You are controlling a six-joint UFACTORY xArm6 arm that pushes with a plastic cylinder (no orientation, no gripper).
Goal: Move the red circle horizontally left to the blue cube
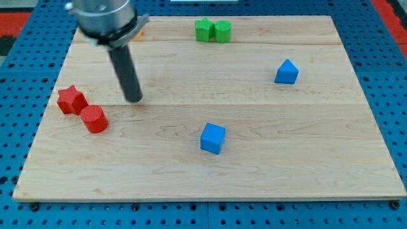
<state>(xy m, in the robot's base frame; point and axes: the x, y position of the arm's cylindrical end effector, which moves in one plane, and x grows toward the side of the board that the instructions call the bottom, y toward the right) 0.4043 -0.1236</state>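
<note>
The red circle point(94, 119), a short cylinder, lies on the wooden board point(267, 165) at the view's left. It touches a red star point(71, 99) just up and left of it. The blue cube point(212, 138) sits near the board's middle, toward the view's bottom, well to the right of the red circle. My tip point(133, 99) rests on the board up and to the right of the red circle, a short gap from it and far left of the blue cube.
A blue block with a pointed top point(287, 72) sits at the view's right. Two green blocks point(212, 30) stand side by side at the board's top edge. A small yellow piece shows behind the arm at the top left point(141, 28).
</note>
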